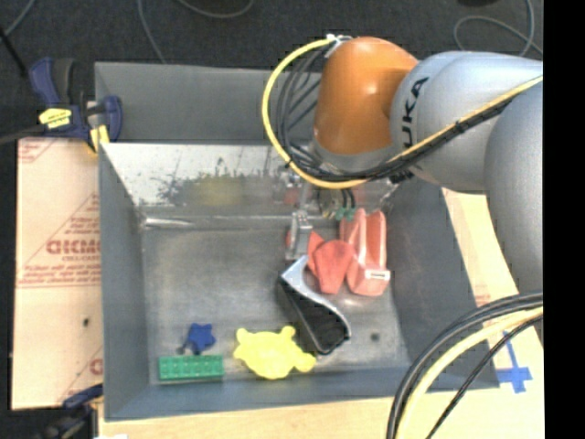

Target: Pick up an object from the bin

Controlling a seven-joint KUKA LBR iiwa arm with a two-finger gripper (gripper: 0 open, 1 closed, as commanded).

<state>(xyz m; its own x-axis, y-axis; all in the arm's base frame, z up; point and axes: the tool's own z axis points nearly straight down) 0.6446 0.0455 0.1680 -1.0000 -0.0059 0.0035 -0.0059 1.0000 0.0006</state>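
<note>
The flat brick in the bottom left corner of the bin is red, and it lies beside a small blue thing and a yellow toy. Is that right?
Not quite. The flat brick is green, not red, as the camera view shows. The rest holds: it lies in the bottom left corner, beside the small blue thing and the yellow toy.

Bin point(183, 245): matt grey metal, which I see scuffed and speckled along its far wall. Orange wrist cover point(361, 90): smooth, glossy plastic. Green brick point(190, 368) and yellow figure point(270, 353), near edge: smooth plastic. Black piece point(315, 318): slightly shiny.
</note>
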